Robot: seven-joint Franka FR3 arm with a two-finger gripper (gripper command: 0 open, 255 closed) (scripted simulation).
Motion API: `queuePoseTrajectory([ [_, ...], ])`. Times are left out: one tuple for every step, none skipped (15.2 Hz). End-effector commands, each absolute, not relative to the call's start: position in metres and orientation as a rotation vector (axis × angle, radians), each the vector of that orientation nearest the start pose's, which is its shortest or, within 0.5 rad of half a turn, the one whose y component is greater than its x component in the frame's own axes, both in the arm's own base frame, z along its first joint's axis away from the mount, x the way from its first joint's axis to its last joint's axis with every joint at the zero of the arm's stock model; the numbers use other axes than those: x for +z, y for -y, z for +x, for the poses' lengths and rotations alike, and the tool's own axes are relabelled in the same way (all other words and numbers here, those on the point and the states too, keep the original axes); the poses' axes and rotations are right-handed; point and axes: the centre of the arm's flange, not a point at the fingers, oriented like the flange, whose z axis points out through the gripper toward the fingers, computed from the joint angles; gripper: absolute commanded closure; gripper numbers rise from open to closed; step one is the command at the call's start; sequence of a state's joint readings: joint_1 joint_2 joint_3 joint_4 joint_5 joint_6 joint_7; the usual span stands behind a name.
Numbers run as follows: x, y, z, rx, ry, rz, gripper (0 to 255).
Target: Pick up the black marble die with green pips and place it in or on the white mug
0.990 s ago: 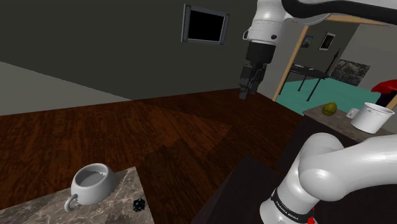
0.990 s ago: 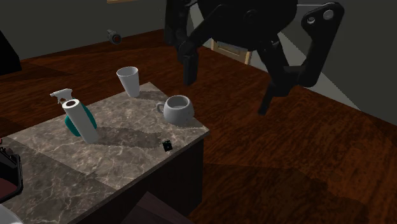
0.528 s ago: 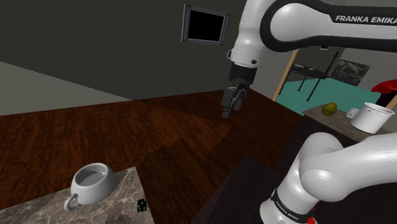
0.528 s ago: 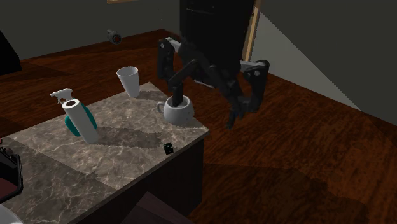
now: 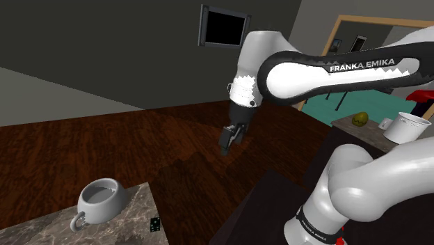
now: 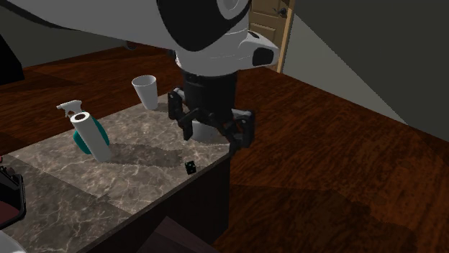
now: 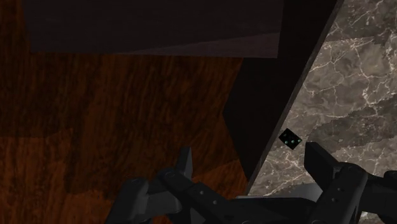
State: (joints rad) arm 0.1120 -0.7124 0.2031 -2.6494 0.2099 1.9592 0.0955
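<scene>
Lowered toward the counter (image 7: 356,83) since a second ago, fingers (image 7: 321,165) spread wide, empty, die (image 7: 290,138) lying beyond them, untouched.

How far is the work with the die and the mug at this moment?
Done: nothing yet; the black die with green pips lies on the marble table near its edge, apart from the white mug. In hand: the approach; the open jaws hang above the table's edge, the die ahead, untouched. Left: reach the die, grip it, lift it and put it in the mug.
</scene>
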Motion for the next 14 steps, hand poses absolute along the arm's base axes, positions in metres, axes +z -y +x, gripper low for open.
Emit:
queuePoseTrajectory([
  [0.435, -0.131, 0.326, -0.032, 0.160, -3.072, 0],
  [0.425, -0.138, 0.329, -0.040, 0.168, -3.072, 0],
  [0.414, -0.145, 0.333, -0.049, 0.176, -3.072, 0],
  [0.404, -0.152, 0.336, -0.057, 0.184, -3.072, 0],
  [0.393, -0.159, 0.339, -0.066, 0.192, -3.071, 0],
  [0.383, -0.166, 0.342, -0.075, 0.200, -3.071, 0],
  [0.372, -0.173, 0.345, -0.083, 0.208, -3.071, 0],
  [0.362, -0.180, 0.348, -0.092, 0.215, -3.070, 0],
  [0.351, -0.187, 0.352, -0.100, 0.223, -3.070, 0],
  [0.341, -0.195, 0.355, -0.109, 0.231, -3.069, 0],
  [0.331, -0.202, 0.358, -0.117, 0.239, -3.069, 0],
  [0.320, -0.209, 0.362, -0.126, 0.247, -3.068, 0],
  [0.310, -0.216, 0.365, -0.135, 0.255, -3.068, 0],
  [0.300, -0.223, 0.368, -0.143, 0.263, -3.067, 0],
])
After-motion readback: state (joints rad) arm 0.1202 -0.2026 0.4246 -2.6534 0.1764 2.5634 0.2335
